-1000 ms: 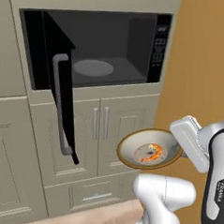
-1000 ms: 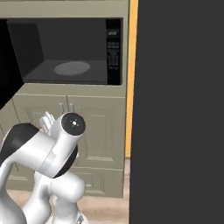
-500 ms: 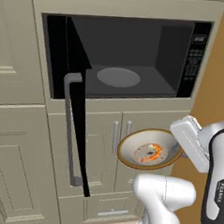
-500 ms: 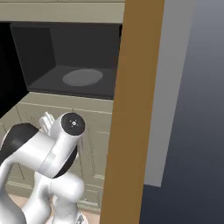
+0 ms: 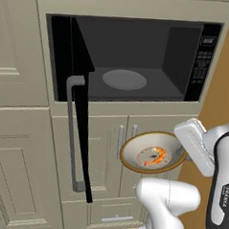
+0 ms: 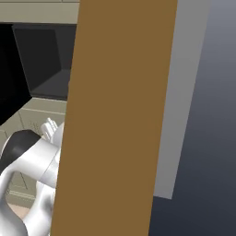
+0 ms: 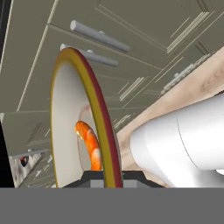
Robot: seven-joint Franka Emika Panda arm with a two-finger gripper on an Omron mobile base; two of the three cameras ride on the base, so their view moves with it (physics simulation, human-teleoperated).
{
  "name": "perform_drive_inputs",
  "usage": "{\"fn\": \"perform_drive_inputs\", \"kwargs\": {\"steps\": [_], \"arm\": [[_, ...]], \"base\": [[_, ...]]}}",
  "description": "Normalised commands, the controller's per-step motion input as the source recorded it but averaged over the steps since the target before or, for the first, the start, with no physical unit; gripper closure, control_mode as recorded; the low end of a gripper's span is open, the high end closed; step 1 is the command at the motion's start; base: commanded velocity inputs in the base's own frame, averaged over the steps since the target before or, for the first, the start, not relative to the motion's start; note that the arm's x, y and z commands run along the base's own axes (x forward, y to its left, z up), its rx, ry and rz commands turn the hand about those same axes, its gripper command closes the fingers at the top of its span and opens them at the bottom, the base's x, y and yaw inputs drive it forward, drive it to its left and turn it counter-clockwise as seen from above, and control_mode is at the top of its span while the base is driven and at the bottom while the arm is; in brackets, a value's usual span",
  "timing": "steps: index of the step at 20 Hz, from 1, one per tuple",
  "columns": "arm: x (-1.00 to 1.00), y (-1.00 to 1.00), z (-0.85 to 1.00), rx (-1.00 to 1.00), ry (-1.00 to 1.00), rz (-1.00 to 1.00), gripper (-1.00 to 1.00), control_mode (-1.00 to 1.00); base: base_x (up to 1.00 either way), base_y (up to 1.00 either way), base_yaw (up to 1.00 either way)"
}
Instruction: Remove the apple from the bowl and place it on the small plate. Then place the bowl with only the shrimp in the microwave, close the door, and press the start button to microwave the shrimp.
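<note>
The gripper point(image 5: 184, 150) is clamped on the bowl point(image 5: 154, 152) rim, shrimp point(image 5: 154, 156) inside. Keep the bowl level, lift above the microwave point(image 5: 134, 55) sill, clear the door point(image 5: 81, 105).

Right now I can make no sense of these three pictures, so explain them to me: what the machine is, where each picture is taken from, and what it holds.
This is a rendered kitchen with a white robot arm on a driving base. Two cameras ride on that base; a third sits on the hand.

From the left base camera you see the black microwave standing open, its door swung out to the left, with beige cabinets around it. Below it the arm carries the bowl by its rim, and the orange shrimp lies inside.

The right base camera is mostly blocked by a brown panel.

The hand camera looks along the claw, which is shut on the bowl's edge.
</note>
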Motion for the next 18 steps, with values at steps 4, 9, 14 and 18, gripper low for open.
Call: {"fn": "perform_drive_inputs", "kwargs": {"steps": [4,9,14,18], "arm": [[0.0,0.0,0.0,0.0,0.0,0.0,1.0,1.0],[0.0,0.0,0.0,0.0,0.0,0.0,1.0,1.0],[0.0,0.0,0.02,0.06,-0.13,0.0,1.0,-1.0],[0.35,0.05,0.34,0.18,-0.18,-0.03,1.0,-1.0]], "base": [[0.0,0.0,0.0],[0.0,0.0,0.01],[0.0,0.0,0.0],[0.0,0.0,0.0]]}}
